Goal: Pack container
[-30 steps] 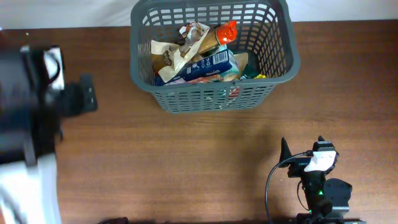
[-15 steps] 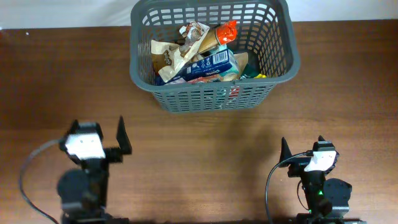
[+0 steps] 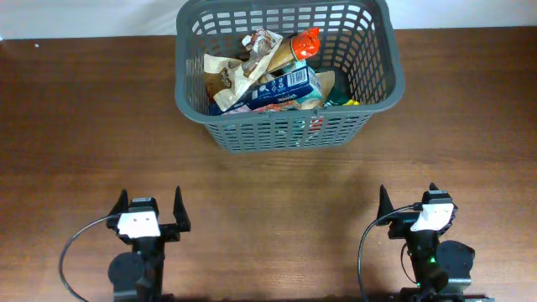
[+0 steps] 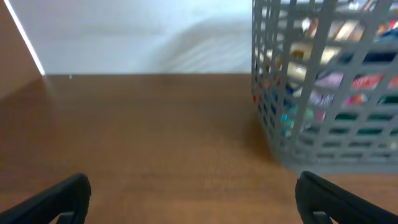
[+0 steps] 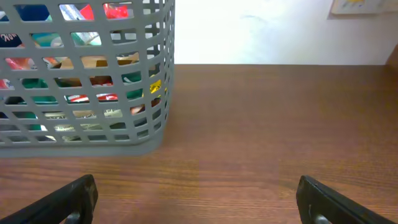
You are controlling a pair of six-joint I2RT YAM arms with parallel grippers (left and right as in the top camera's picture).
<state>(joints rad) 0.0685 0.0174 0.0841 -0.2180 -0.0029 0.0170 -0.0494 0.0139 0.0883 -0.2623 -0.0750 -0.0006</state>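
The dark grey lattice basket (image 3: pixel 382 80) stands at the far middle of the table and holds several snack packets (image 3: pixel 270 77), one with an orange end. It also shows in the left wrist view (image 4: pixel 267 118) and in the right wrist view (image 5: pixel 163 93). My left gripper (image 3: pixel 149 204) is open and empty at the near left, well short of the basket; its fingers frame bare wood in the left wrist view (image 4: pixel 194 196). My right gripper (image 3: pixel 409 198) is open and empty at the near right, also over bare wood in its own view (image 5: pixel 198 198).
The brown wooden table (image 3: pixel 277 193) runs between the grippers and the basket. A white wall (image 4: pixel 137 31) rises behind the table's far edge. Black cables loop beside both arm bases.
The left arm has swung in from the far left edge and settled at the near left with its gripper open. The right arm and the basket have not moved.
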